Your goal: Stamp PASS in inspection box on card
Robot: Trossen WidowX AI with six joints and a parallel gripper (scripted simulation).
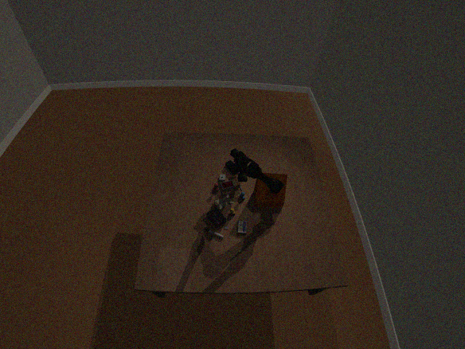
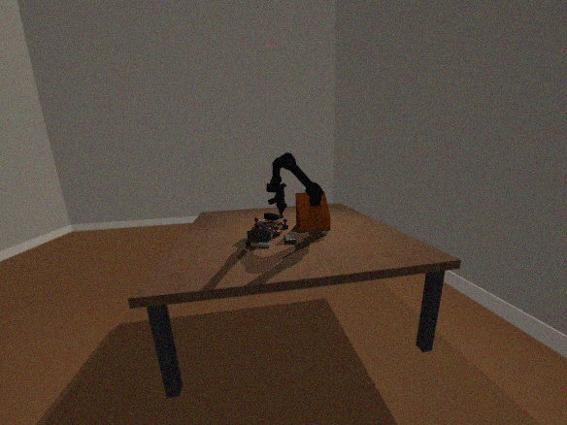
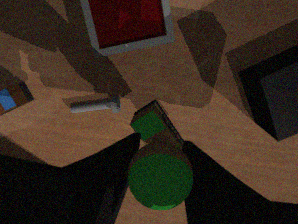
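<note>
In the wrist view, the jaws of the gripper (image 3: 161, 142) are closed on a stamp with a round green knob (image 3: 160, 181), which sits at about six o'clock, its green-marked block just beyond; whether its label reads PASS I cannot tell. Toward twelve o'clock lies a red pad in a grey tray (image 3: 102, 51), apart from the stamp. A small grey tool (image 3: 95, 105) lies at ten o'clock, and a dark box (image 3: 259, 107) at two o'clock

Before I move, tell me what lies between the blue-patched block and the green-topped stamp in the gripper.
The wrist view shows a small grey bolt-like piece on the wood between the blue-patched block and the green-topped stamp.
</note>
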